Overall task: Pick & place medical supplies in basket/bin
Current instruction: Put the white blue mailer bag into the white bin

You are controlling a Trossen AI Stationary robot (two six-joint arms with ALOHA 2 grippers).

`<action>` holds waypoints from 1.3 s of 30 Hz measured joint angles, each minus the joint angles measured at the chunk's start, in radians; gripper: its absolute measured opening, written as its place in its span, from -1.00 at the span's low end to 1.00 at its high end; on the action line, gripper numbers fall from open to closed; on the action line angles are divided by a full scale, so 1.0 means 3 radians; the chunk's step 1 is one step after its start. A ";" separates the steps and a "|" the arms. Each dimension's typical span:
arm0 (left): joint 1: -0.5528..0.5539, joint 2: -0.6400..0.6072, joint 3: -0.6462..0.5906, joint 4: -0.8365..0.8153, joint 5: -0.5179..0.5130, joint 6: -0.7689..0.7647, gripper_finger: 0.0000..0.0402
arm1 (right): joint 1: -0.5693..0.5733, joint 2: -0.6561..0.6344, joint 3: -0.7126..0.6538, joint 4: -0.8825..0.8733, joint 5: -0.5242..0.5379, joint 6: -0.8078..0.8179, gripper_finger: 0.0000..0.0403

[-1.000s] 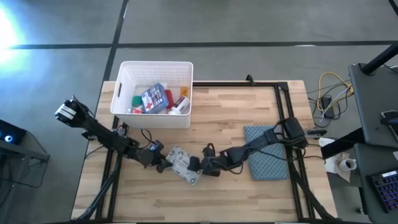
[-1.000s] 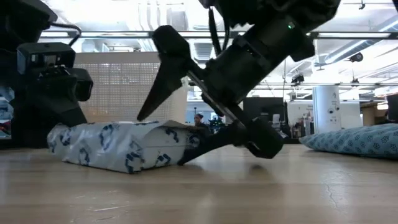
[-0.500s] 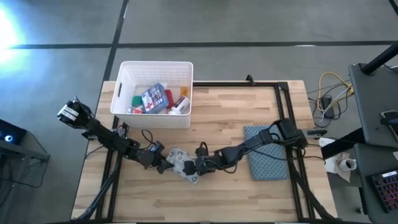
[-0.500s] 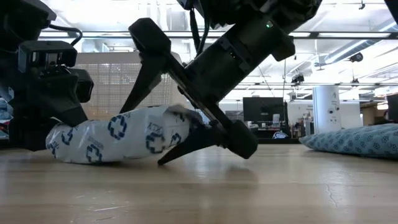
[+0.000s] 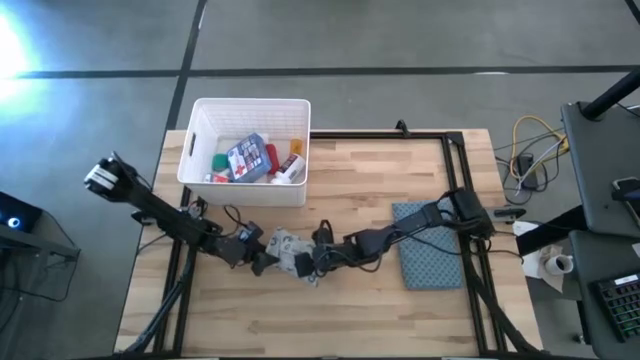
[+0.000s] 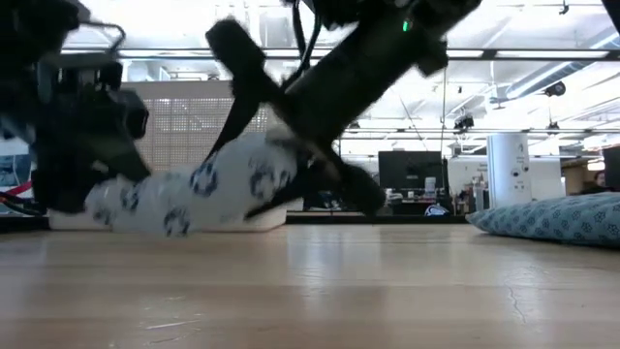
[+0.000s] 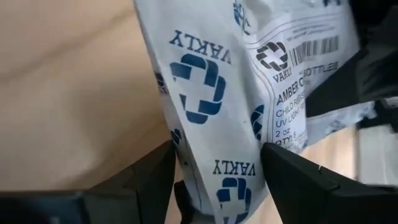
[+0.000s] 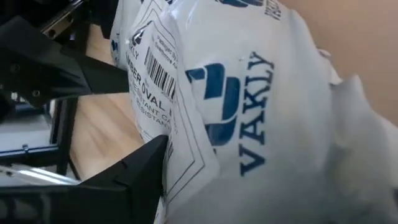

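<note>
Above wooden tabletop (image 5: pixel 370 200), both pincers hold the white pouch (image 5: pixel 290 252).

We see two slim black jointed arms, the left arm (image 5: pixel 165 212) ending in a white-and-grey block at its outer end, the right arm (image 5: pixel 405 232) all dark. Thin black cables loop along both. Each gripper's fingers (image 7: pixel 149 174) are matt black, angular and wedge-shaped.

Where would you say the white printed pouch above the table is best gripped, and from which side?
Grip the white pouch at an end, coming in slanting down from the side. It is held long and soft above the table, bulging mid-body, so the thinner ends likely pinch best. The left hand and right hand meet it that way.
</note>
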 joint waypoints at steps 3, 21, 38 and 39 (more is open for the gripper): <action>-0.0007 -0.0434 0.0042 -0.0359 -0.0095 0.0069 0.08 | 0.0004 -0.0195 0.0010 -0.0259 0.0090 -0.0200 0.14; -0.0006 -0.2166 0.0892 -0.2293 -0.0628 0.0602 0.08 | -0.0294 -0.1761 0.0101 -0.1099 0.1065 -0.1444 -0.07; -0.0004 -0.1915 0.1074 -0.2382 -0.0704 0.0851 0.08 | -0.1661 -0.0602 0.2016 -0.0963 -0.0197 -0.2557 -0.08; -0.0002 -0.1917 0.1074 -0.2382 -0.0703 0.0850 0.08 | -0.1698 -0.0455 0.2180 -0.1021 -0.0307 -0.2557 -0.04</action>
